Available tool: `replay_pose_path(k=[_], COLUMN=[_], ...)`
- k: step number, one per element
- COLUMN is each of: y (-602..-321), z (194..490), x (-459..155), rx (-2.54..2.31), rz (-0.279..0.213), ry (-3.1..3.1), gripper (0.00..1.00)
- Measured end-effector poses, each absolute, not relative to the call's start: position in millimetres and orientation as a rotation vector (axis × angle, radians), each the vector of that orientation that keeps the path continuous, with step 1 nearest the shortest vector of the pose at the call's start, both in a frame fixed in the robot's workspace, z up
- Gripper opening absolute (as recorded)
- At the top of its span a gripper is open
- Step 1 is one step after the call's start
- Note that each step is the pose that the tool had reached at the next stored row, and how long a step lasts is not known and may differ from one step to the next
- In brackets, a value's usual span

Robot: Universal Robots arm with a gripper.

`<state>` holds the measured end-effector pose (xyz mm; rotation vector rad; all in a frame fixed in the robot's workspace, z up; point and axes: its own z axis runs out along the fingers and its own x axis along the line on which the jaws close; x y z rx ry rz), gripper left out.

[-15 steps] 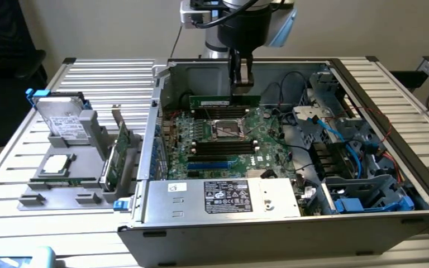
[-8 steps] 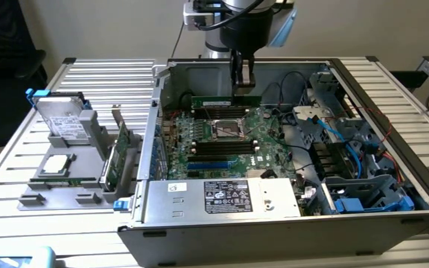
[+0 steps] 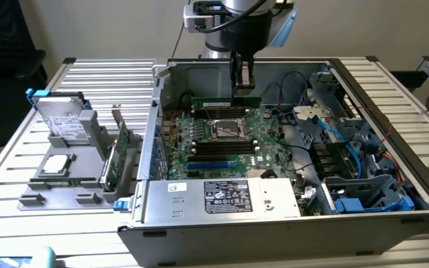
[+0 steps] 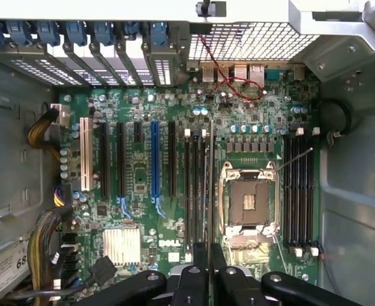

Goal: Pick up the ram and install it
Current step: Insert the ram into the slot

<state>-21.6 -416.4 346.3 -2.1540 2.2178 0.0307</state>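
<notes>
Exterior view, gripper: the gripper (image 3: 242, 89) is hanging straight down into the open computer case (image 3: 274, 237), at about eleven o'clock from the case's middle.
Exterior view, grip: its fingers are pinching the ram (image 3: 213, 103) by the upper edge, a little toward the ram's three o'clock end.
Exterior view, ram place: the ram is hanging directly under the gripper and looks raised above the motherboard (image 3: 263, 124). It is appearing at twelve o'clock from the processor socket (image 3: 228, 127).
Exterior view, long axis: the ram is lying from nine o'clock to three o'clock, from the exterior view's left to its right. The black memory slots (image 3: 222, 146) at six o'clock from the socket are running the same way.
Wrist view, gripper: the gripper (image 4: 210, 261) is pressing together on the ram (image 4: 211, 191), which is showing edge-on as one thin line between the fingers.
Wrist view, key relation: the ram's edge is running parallel to the black memory slots (image 4: 195, 191), between them and the processor socket (image 4: 248, 201). I judge the direction is already matching. Whether the ram is standing exactly over one slot, I cannot tell.
</notes>
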Motion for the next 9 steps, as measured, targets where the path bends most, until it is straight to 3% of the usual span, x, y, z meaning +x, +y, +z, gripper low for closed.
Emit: replay_pose_path(k=[9], y=[-409.1], z=[331.0], x=[-21.6], rx=[-2.154], rz=[0.030], ry=[2.218], gripper=[0.14])
